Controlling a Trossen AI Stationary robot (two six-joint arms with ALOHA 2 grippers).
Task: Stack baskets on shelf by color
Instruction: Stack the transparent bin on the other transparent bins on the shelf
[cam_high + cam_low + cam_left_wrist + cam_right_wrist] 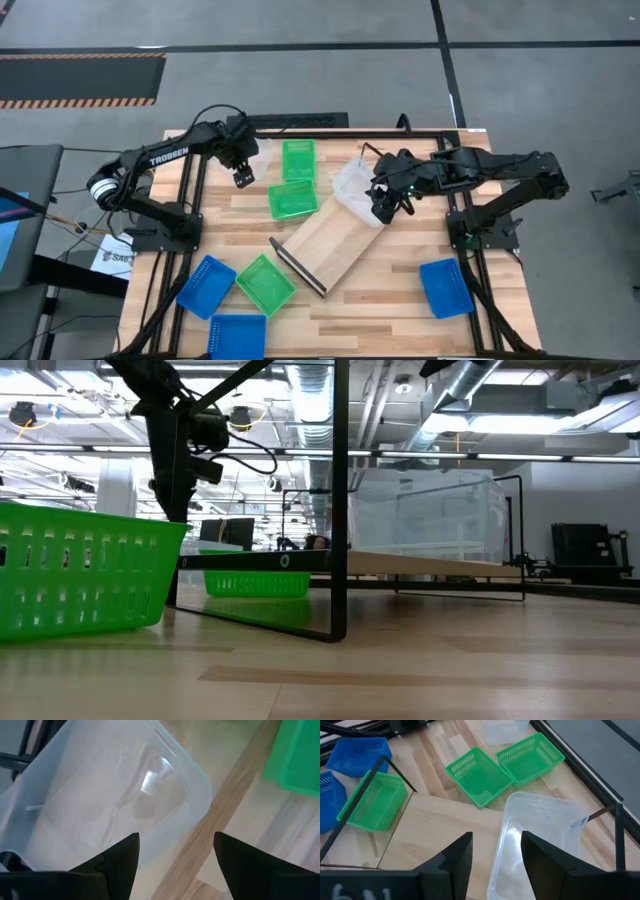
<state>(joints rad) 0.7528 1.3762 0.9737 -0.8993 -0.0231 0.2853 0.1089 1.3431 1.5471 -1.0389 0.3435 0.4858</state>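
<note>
While both grippers stand apart and empty, the right gripper (385, 212) hovers over the clear basket (540, 840) on the shelf (325, 245); the left gripper gripping the other clear basket's rim seems next, the right gripper waiting.

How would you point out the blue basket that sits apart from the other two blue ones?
Start at the shelf, the light-wood board lying diagonally mid-table. Go toward the right arm's side, to the near right corner of the table. The blue basket there sits alone, while the other blue baskets cluster at the near left.
</note>
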